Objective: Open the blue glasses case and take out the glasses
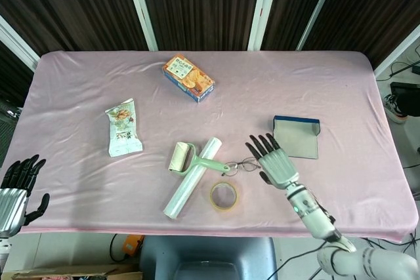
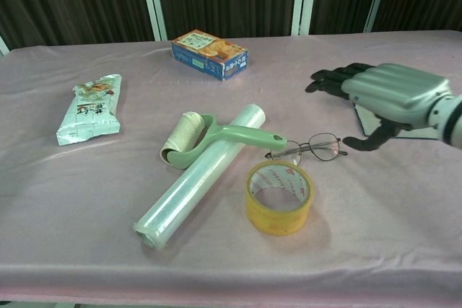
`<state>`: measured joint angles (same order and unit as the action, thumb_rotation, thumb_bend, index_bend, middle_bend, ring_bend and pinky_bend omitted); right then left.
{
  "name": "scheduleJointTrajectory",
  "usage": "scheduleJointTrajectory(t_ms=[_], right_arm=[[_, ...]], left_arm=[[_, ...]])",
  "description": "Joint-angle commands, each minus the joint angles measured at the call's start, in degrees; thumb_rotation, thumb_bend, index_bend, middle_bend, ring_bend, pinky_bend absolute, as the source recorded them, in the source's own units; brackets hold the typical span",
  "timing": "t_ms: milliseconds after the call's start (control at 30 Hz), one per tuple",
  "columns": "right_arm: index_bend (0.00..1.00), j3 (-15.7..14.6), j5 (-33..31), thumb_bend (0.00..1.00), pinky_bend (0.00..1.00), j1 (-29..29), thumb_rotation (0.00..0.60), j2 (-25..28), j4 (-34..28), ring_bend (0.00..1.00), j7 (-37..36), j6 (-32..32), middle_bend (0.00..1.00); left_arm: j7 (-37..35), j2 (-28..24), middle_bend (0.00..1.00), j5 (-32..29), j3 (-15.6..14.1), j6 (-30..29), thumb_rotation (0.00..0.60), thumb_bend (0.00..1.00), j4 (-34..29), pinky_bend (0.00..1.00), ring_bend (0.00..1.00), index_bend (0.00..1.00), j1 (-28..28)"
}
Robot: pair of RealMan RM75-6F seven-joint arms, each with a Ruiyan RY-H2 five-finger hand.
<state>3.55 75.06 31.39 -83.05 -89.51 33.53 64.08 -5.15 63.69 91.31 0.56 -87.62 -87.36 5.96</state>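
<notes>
The glasses (image 1: 241, 164) (image 2: 309, 148) lie on the pink cloth beside the green roller handle, free of any hand. The blue glasses case (image 1: 296, 136) (image 2: 364, 122) lies open and flat to their right, its grey lining up; in the chest view my right hand hides most of it. My right hand (image 1: 272, 159) (image 2: 386, 94) hovers with fingers spread and empty, just right of the glasses and in front of the case. My left hand (image 1: 14, 191) hangs off the table's near-left edge, fingers apart, holding nothing; the chest view does not show it.
A lint roller (image 1: 186, 158) (image 2: 196, 137) lies across a clear film roll (image 1: 191, 178) (image 2: 201, 176). A yellow tape ring (image 1: 223, 195) (image 2: 279, 196) sits just in front of the glasses. A snack pouch (image 1: 123, 127) and a biscuit box (image 1: 188, 77) lie further back left.
</notes>
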Motion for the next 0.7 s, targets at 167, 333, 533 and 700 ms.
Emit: scheduleJointTrajectory(t_ms=[167,333,533,700], right_arm=[[0.08,-10.1,9.0,0.43,0.0,-19.3,0.6,11.6,-6.9,0.0,-6.5,24.4,0.0],[0.1,-10.5,11.0,0.43,0.0,-22.3,0.6,11.2,-3.5,0.0,-11.8,28.3,0.0],[0.11,-9.9,13.0,0.43,0.0,-23.3,0.6,11.9,-1.8,0.0,-15.2,29.1,0.0],[0.11,-9.0,12.9,0.43,0.0,-23.6,0.6,12.1,-2.0,0.0,-14.9,27.3,0.0]], left_arm=[[0.5,-0.5,0.0,-1.3,0.2,0.4,0.6,0.43,-0.1,0.01,0.0,0.0,-0.3],[1.2,-0.9,0.0,-2.1,0.2,1.3,0.6,0.43,-1.0,0.0,0.0,0.0,-0.3],[3.2,-0.5,0.0,2.3,-1.3,-0.3,0.6,0.43,-1.0,0.0,0.0,0.0,-0.4],[3.4,-0.4,0.0,2.4,-1.2,-0.9,0.6,0.43,-0.8,0.0,0.0,0.0,-0.6]])
